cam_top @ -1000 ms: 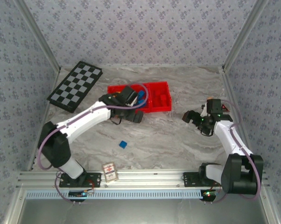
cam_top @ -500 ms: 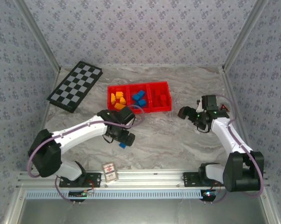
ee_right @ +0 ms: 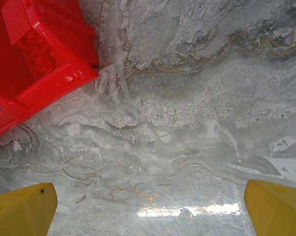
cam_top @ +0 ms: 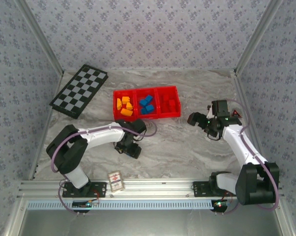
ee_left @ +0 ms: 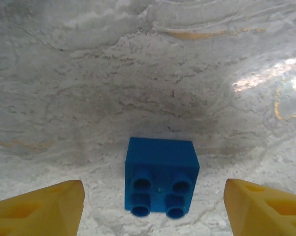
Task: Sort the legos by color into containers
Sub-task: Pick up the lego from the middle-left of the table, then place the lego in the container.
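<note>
The left gripper [cam_top: 132, 149], fingers spread either side of the blue lego [ee_left: 160, 177] (not touching it), could knock it askew by closing unevenly.

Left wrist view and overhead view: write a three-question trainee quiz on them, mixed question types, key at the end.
1. True or false: the small blue plastic brick lies on the marble table between the yellow fingers of the left gripper, touching neither.
2. Multiple choice: which compartment of the long red plastic tray holds the blue bricks, seen from overhead? A) left B) middle C) right
3. Fill in: the right gripper hovers over bare table beside the tray's corner with its jaws ____.

Key: 1 true; 2 B; 3 open.
</note>
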{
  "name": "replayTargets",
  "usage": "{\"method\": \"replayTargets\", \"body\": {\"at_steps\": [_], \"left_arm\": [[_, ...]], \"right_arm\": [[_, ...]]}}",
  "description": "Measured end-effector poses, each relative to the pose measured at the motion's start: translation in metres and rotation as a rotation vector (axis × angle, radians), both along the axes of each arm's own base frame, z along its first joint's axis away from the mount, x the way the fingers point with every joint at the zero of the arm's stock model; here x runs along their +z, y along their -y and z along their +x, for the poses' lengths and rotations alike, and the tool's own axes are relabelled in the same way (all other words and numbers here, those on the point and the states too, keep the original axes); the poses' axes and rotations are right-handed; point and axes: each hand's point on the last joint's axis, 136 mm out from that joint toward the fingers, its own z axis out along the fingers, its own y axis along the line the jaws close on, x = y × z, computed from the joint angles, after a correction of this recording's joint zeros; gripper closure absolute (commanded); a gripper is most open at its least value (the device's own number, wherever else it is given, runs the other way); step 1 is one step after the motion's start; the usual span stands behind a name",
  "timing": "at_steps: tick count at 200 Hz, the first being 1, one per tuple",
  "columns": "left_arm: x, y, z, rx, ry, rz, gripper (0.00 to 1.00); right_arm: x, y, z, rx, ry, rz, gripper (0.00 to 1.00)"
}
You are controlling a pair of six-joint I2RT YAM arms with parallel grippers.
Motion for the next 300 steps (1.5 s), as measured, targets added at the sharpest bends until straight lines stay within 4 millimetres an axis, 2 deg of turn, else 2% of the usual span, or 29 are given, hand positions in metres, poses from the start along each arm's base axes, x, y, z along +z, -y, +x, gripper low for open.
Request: {"method": "replayTargets", "body": {"at_steps": [33, 101, 137, 164, 182, 209, 232, 252, 270, 300], "left_arm": [[-0.007, -0.002, -0.002, 0.016, -0.004, 0.000, 0.40], [-0.007, 0.004, -0.002, 0.026, -0.013, 0.005, 0.68], [-0.003, 0.008, -0.001, 0.000, 0.021, 0.031, 0.72], [0.014, 0.023, 0.013, -0.007, 0.086, 0.010, 0.77], [0.037, 0.034, 0.029, -0.003, 0.162, -0.030, 0.75], [0.089, 0.053, 0.063, 0.019, 0.294, -0.140, 0.71], [0.134, 0.064, 0.107, 0.075, 0.405, -0.221, 0.71], [0.162, 0.071, 0.150, 0.129, 0.484, -0.269, 0.71], [0.172, 0.076, 0.187, 0.173, 0.524, -0.291, 0.71], [0.158, 0.082, 0.240, 0.234, 0.531, -0.283, 0.71]], "right_arm": [[0.000, 0.001, 0.000, -0.002, 0.000, -0.003, 0.00], [-0.001, 0.001, 0.000, -0.002, -0.002, -0.006, 0.00], [0.000, 0.001, 0.000, -0.004, 0.001, -0.009, 0.00], [0.001, 0.002, 0.000, -0.006, 0.005, -0.012, 0.00], [0.002, 0.002, 0.000, -0.006, 0.008, -0.012, 0.00], [0.003, 0.002, 0.000, -0.006, 0.012, -0.012, 0.00], [0.006, 0.002, 0.000, -0.007, 0.021, -0.011, 0.00], [0.011, 0.004, -0.003, -0.010, 0.035, -0.011, 0.00], [0.018, 0.008, -0.008, -0.019, 0.050, -0.014, 0.00], [0.027, 0.023, -0.016, -0.055, 0.081, -0.028, 0.00]]}}
